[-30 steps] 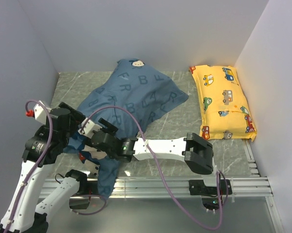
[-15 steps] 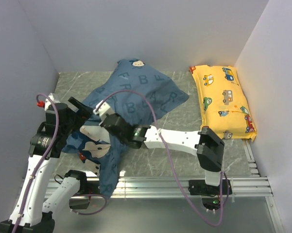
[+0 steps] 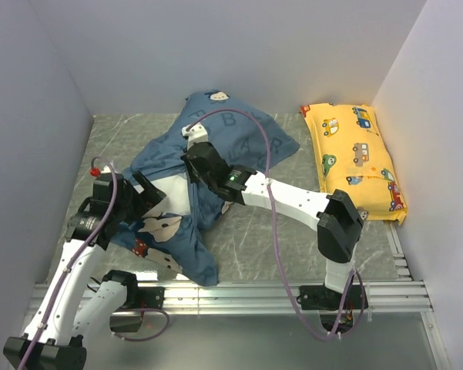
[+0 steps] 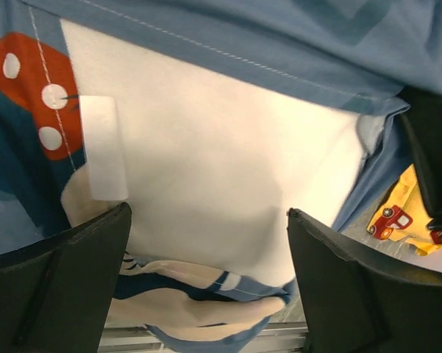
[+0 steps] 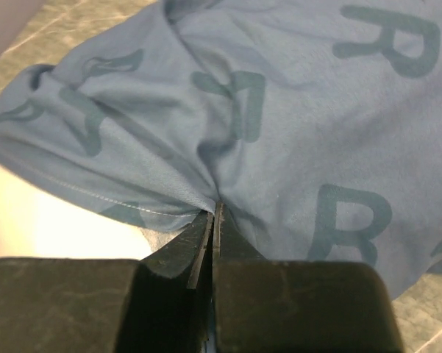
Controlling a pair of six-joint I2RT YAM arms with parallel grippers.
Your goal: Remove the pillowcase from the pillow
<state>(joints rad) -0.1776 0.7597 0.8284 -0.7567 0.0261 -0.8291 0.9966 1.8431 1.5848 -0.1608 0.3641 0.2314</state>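
Observation:
The dusty-blue pillowcase (image 3: pixel 235 139) with dark letters lies bunched across the middle of the table, and its near end trails toward the front edge. A white pillow (image 3: pixel 175 194) shows at its open mouth. My right gripper (image 3: pixel 194 148) is shut on a pinched fold of the pillowcase (image 5: pixel 279 110) near the hem, with the white pillow (image 5: pixel 37 220) just left of it; in the wrist view the right gripper (image 5: pixel 215 209) has its jaws pressed together on the cloth. My left gripper (image 4: pixel 207 213) stands open, with one finger on each side of the bare pillow end (image 4: pixel 206 162).
A yellow car-print pillow (image 3: pixel 356 163) lies along the right wall, and a corner of it (image 4: pixel 388 219) shows in the left wrist view. Grey walls enclose the left, back and right. A metal rail (image 3: pixel 254 294) runs along the front edge.
My right gripper has shut on the pillowcase and moved toward the back, dragging cloth with it. The left arm moved right to the opening. The white pillow end is now bare.

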